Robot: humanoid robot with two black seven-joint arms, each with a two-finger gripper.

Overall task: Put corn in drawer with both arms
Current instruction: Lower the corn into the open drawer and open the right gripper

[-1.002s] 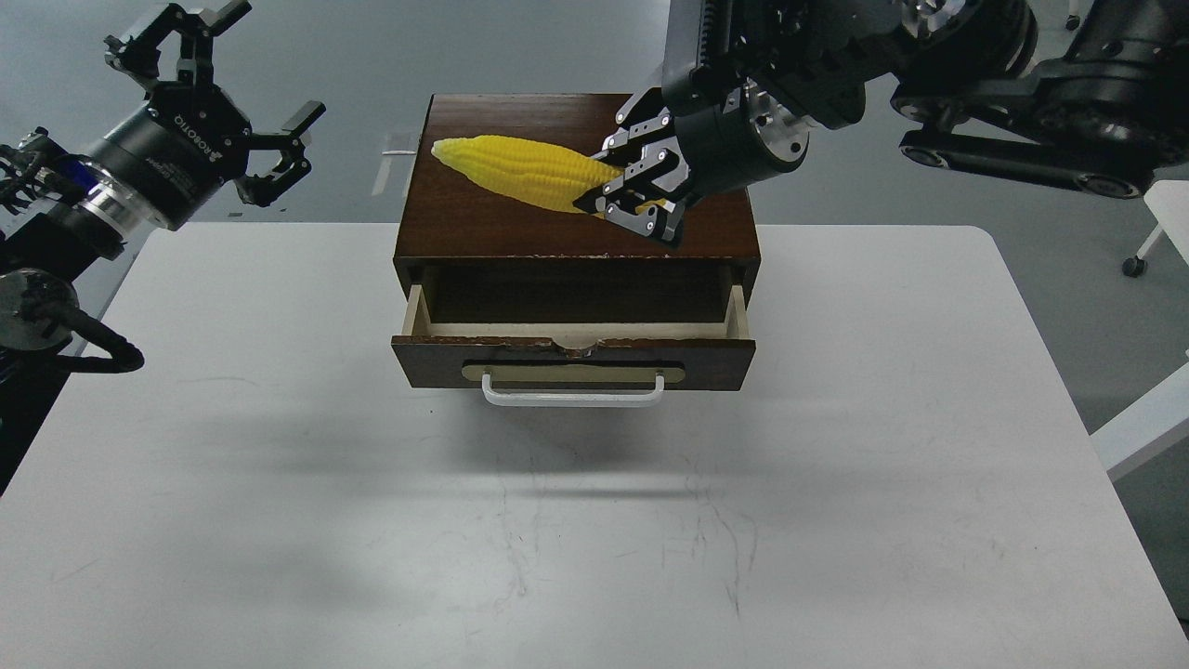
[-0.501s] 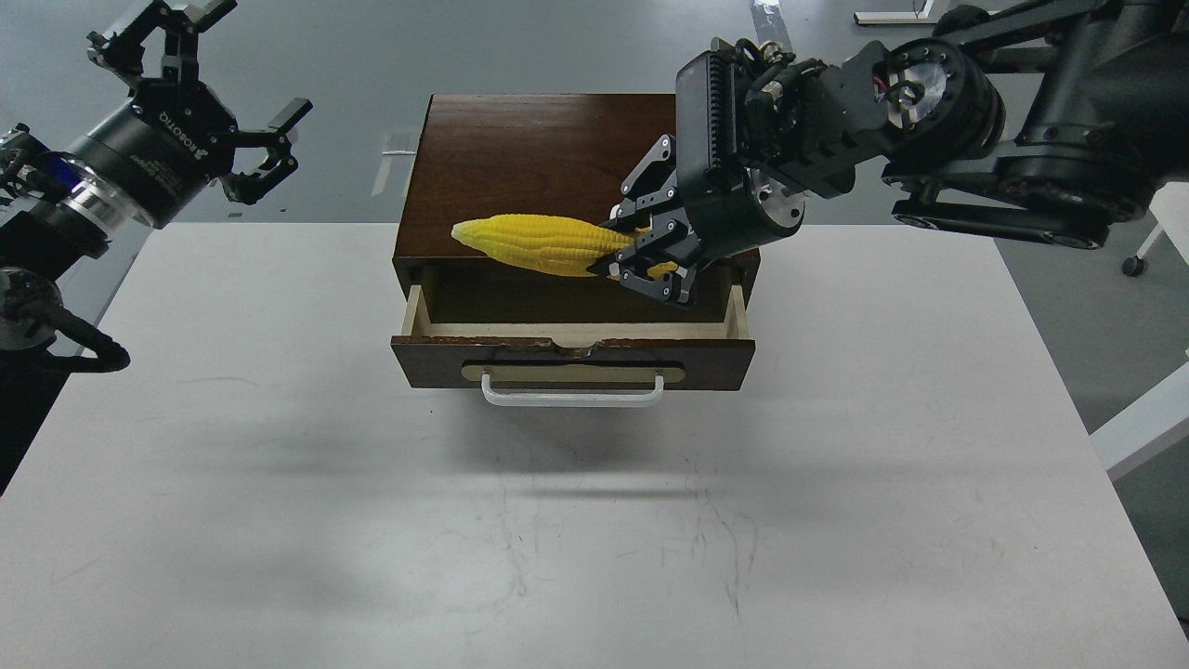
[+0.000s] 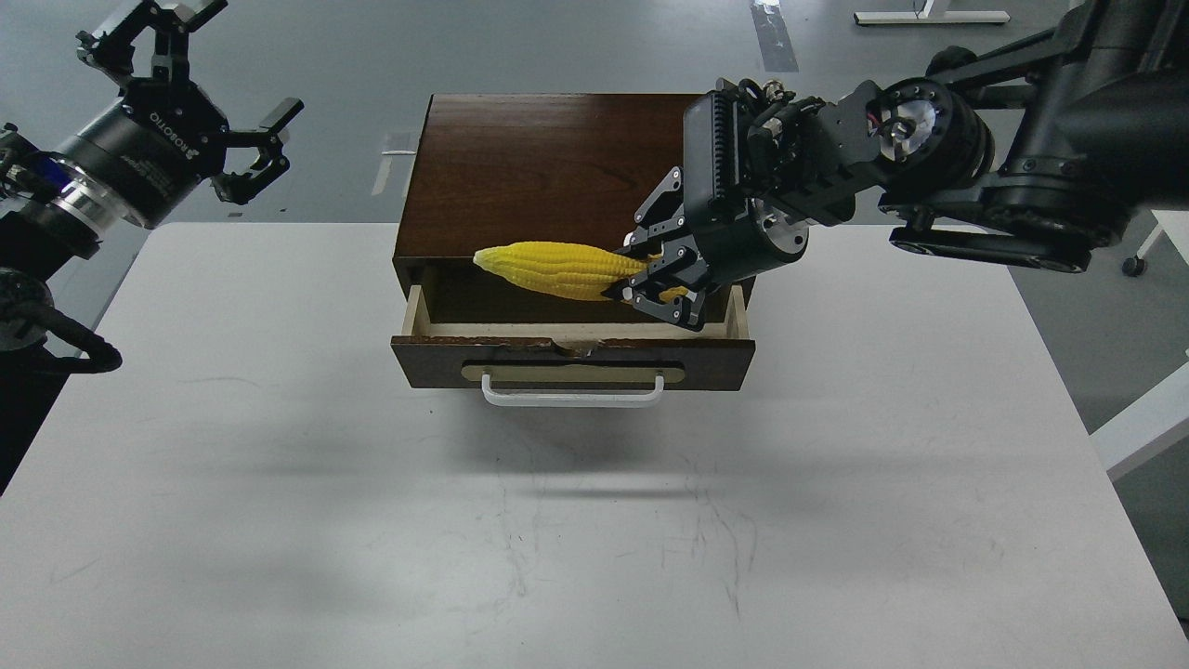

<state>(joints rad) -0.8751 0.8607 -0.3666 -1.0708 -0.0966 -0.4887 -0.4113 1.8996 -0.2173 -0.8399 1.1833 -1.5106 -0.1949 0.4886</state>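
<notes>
The yellow corn [image 3: 555, 269] hangs level over the open drawer [image 3: 573, 358], its pointed end to the left. My right gripper [image 3: 650, 277] is shut on the corn's thick right end, above the drawer's right half. The drawer is pulled out from the dark brown box [image 3: 548, 167]; its pale wood inside and white bar handle [image 3: 573, 397] show. My left gripper [image 3: 200, 88] is open and empty, raised beyond the table's far left corner.
The white table [image 3: 594, 520] carries the box at its far middle. A white table edge [image 3: 1143, 423] shows at the right. Grey floor lies behind.
My right gripper has carried the corn from above the box top forward and down to just over the open drawer. My left gripper has drawn back slightly to the left.
</notes>
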